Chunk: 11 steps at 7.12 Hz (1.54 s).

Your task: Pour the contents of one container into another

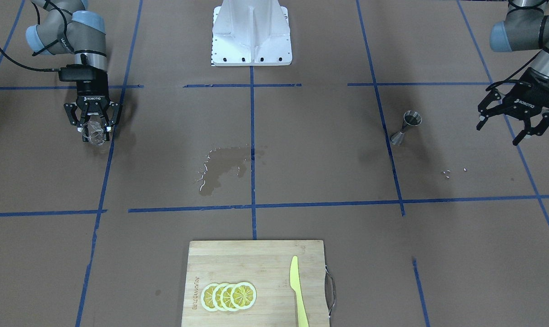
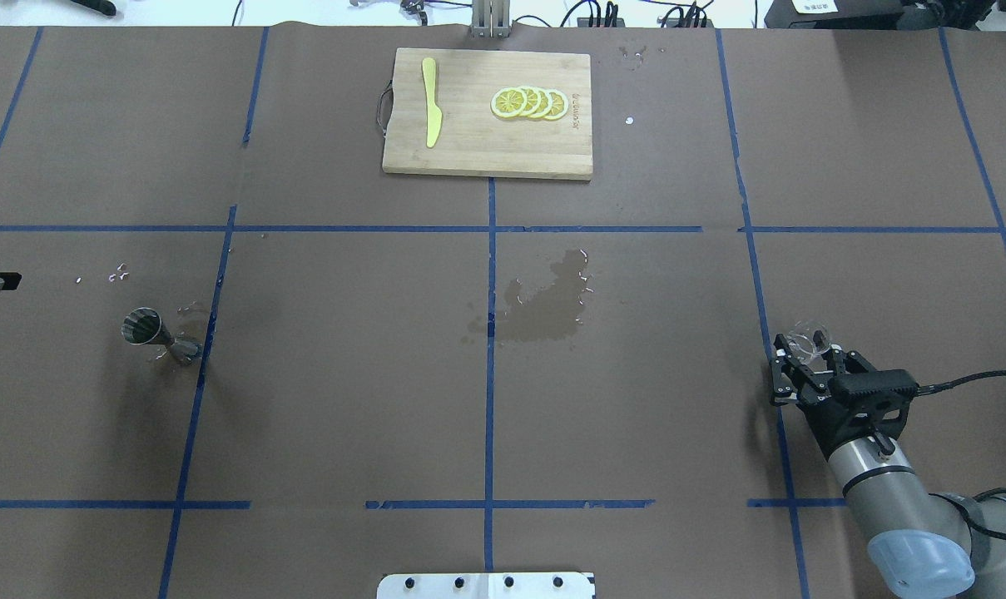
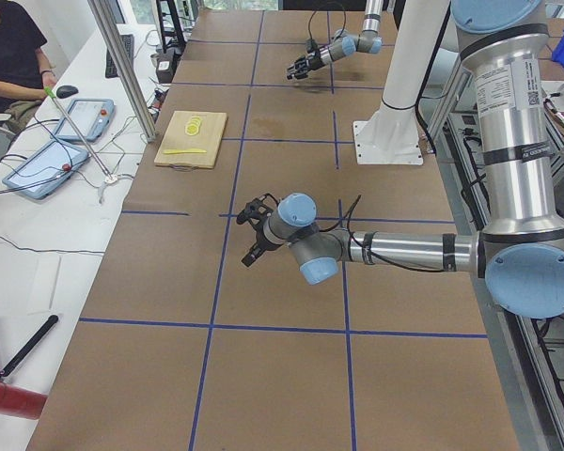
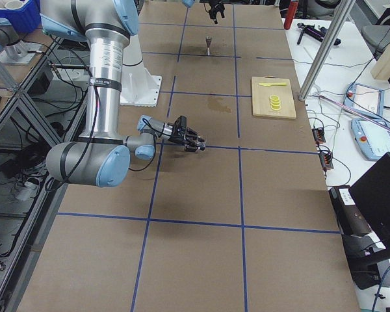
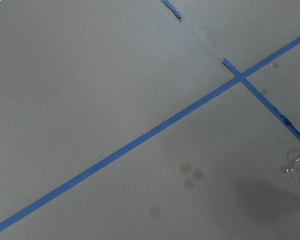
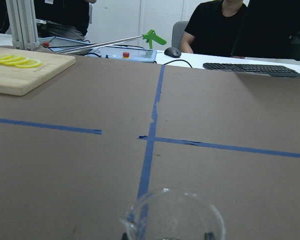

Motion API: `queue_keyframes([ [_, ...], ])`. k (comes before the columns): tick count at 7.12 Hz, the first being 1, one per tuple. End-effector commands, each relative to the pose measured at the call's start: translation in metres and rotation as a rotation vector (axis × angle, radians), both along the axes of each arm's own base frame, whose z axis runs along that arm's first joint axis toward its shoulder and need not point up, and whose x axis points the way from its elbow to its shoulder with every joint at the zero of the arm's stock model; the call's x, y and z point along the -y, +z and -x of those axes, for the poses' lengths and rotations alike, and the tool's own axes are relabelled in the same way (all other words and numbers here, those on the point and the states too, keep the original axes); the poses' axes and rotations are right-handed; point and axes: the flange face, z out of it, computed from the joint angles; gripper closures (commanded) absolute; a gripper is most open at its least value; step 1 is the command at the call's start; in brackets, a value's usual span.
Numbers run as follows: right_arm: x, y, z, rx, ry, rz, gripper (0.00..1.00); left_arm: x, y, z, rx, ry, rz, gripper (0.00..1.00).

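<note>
You have the right gripper [image 1: 93, 124] closed around the small glass cup [image 2: 805, 340], fingers on either side of it, low over the table [image 1: 328, 172]; whether the cup touches the surface cannot be told. Your left gripper [image 1: 506, 130] hangs with its fingers spread wide and nothing between them; the metal jigger [image 1: 406, 129] stands upright just beside it, next to a blue tape line, well apart from the cup. Between the two you see a wet puddle [image 1: 224, 165]; beyond it lies a cutting board [image 1: 238, 259] bearing lemon slices [image 1: 229, 296] and a yellow knife [image 1: 298, 290].
</note>
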Motion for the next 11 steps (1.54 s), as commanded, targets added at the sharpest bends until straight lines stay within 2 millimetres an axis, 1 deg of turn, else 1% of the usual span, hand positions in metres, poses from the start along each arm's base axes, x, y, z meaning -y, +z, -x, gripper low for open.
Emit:
queue_keyframes([
  [1,-0.001,0.000,0.003,0.037,0.010,0.012,1.00,0.001,-0.003,0.000,-0.003,-0.004,-0.005,0.00],
  [4,-0.003,0.006,0.005,0.034,0.005,0.019,0.96,0.003,-0.007,0.001,0.001,-0.021,-0.017,0.00],
  [5,-0.003,0.008,0.005,0.041,0.005,0.019,0.92,0.002,-0.009,0.002,0.000,-0.023,-0.019,0.00],
  [6,-0.003,0.022,0.003,0.048,0.006,0.017,0.91,0.003,-0.014,0.004,-0.005,-0.028,-0.027,0.00],
  [7,-0.004,0.026,0.002,0.062,0.003,0.017,0.85,0.002,-0.015,0.005,-0.005,-0.028,-0.029,0.00],
  [8,-0.004,0.025,0.002,0.060,0.002,0.016,0.80,-0.001,-0.018,0.007,-0.008,-0.029,-0.033,0.00],
  [9,-0.004,0.021,0.003,0.070,0.000,0.015,0.73,-0.002,-0.017,0.008,-0.006,-0.029,-0.030,0.00],
  [10,-0.004,0.020,0.003,0.070,-0.001,0.015,0.57,-0.002,-0.017,0.009,-0.007,-0.032,-0.032,0.00],
  [11,-0.005,0.017,0.007,0.079,-0.002,0.013,0.13,-0.003,-0.016,0.010,-0.005,-0.034,-0.029,0.00],
])
